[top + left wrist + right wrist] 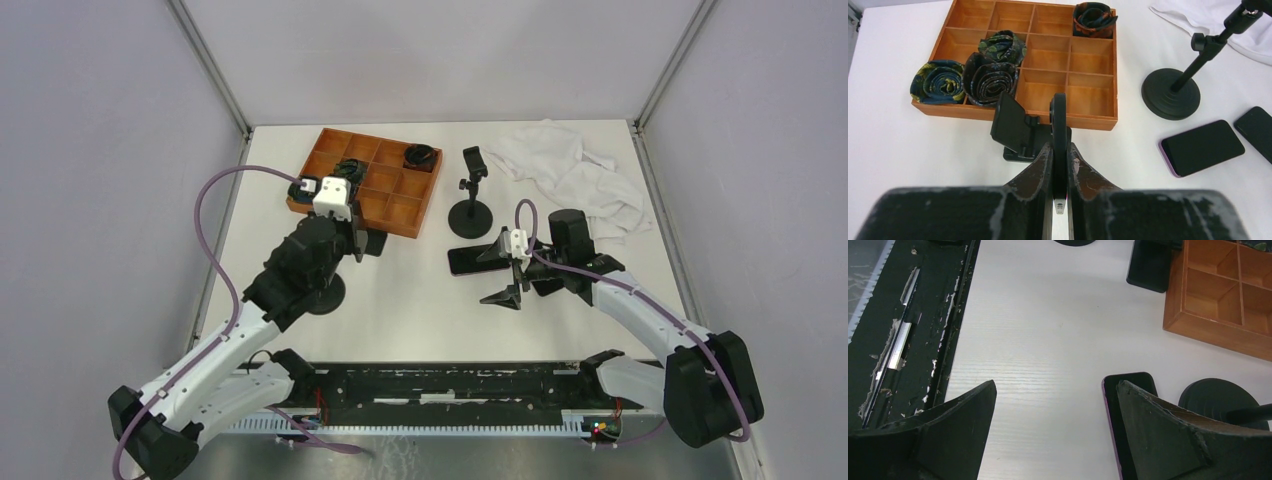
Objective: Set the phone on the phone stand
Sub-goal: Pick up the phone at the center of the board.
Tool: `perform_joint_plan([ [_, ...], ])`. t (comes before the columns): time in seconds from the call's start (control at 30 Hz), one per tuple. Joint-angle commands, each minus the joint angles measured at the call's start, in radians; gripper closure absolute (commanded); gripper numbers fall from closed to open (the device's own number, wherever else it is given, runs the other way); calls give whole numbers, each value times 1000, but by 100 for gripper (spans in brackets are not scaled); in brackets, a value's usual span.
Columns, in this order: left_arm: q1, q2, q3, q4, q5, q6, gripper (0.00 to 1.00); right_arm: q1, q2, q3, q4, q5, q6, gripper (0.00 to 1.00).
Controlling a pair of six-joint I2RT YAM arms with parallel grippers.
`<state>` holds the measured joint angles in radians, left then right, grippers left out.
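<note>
**While pinched edge-on, the phone (1059,115) is poised in front of the low stand (1010,122)**

Because it is judged a thin, stiff, glossy slab, light yet breakable, it is best taken across its flat faces, as is done by the left gripper (1060,150), narrowed onto it. Just beyond those fingers, slightly left, the low stand is seen; farther right, a tall stand (1170,92). Two stands are counted, and three phones: a purple-edged phone (1203,147) and a dark phone (1258,131) are laid flat. The right gripper (1055,385) is spread wide, empty, beside the purple-edged phone.
</note>
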<state>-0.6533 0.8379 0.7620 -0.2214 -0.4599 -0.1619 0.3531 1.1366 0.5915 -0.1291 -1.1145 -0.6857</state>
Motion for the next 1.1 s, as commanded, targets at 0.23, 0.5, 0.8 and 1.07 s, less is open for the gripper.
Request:
perform_joint_plan([
  [0.23,27,-17,-1,101,5,14,98,-3,15,12,-2,-5,-41,3],
  [0.5,27,-21,-6,89,-8,7,98,-5,18,13,-8,-5,-43,3],
  [0.8,29,-23,-3,87,-20,12,98,-4,18,14,-9,-10,-43,3],
  [1.07,30,36,188,-21,-22,110,98,-5,20,18,-14,-14,-44,3],
])
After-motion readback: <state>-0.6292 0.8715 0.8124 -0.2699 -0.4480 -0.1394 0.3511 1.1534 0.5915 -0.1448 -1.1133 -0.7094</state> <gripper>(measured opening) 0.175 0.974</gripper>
